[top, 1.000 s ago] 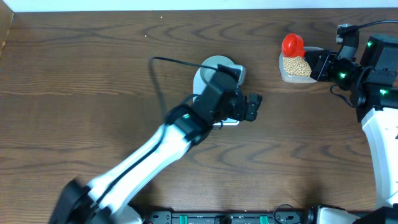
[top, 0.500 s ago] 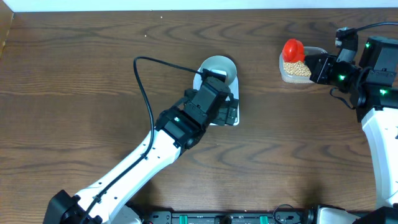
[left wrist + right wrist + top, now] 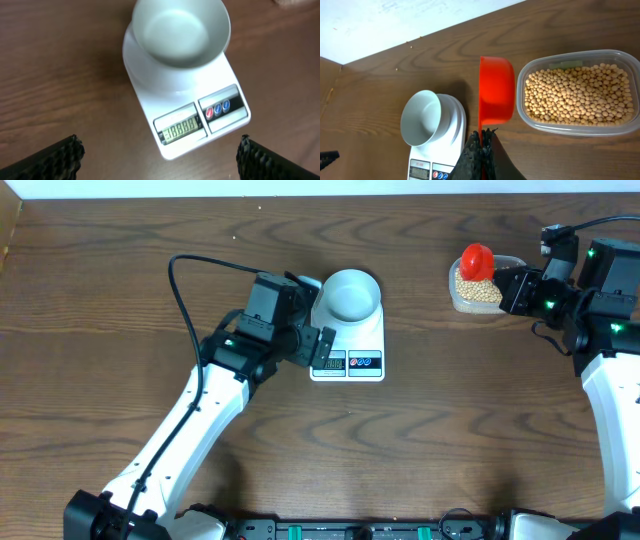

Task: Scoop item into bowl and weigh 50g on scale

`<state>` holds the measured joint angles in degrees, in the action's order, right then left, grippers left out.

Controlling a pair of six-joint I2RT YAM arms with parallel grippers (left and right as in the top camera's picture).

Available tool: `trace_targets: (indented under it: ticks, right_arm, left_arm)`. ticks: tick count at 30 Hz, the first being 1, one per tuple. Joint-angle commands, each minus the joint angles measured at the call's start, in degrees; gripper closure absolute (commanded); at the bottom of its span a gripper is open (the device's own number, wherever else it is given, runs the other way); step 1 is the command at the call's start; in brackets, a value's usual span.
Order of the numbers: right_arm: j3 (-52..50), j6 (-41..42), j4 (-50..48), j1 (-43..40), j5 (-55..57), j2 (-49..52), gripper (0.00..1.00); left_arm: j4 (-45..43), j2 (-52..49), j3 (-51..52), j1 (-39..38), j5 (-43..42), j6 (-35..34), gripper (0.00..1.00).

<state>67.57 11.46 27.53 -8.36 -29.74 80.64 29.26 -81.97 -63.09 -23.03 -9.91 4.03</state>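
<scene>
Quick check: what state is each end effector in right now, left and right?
Left end effector: open, holding nothing.
Right end effector: closed on the handle of the red scoop.

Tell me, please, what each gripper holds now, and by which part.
The right gripper holds the red scoop by its handle. The left gripper is open and holds nothing.

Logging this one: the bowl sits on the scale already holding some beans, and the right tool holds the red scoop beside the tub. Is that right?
Not quite. The bowl is empty: the left wrist view shows its bare inside. It does sit on the scale, and the right tool holds the red scoop beside the tub.
</scene>
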Motion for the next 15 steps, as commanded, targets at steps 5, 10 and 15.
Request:
trace_targets:
  ticks: [5,10,15]
  right_arm:
    - [0.94,-0.85,-0.07,-0.17,1.16,0.15,0.99]
    - [0.94,-0.83,-0.31,-0.17,2.43,0.15,0.99]
    - [0.94,-0.83,-0.28,-0.17,2.4,0.15,0.99]
  left_arm:
    - [3.98,0.02,-0.02,0.42,-4.87,8.39,0.0]
    - [4.15,0.02,-0.02,0.42,-4.87,8.37,0.02]
    - [4.13,0.02,-0.02,0.39,-4.87,8.37,0.02]
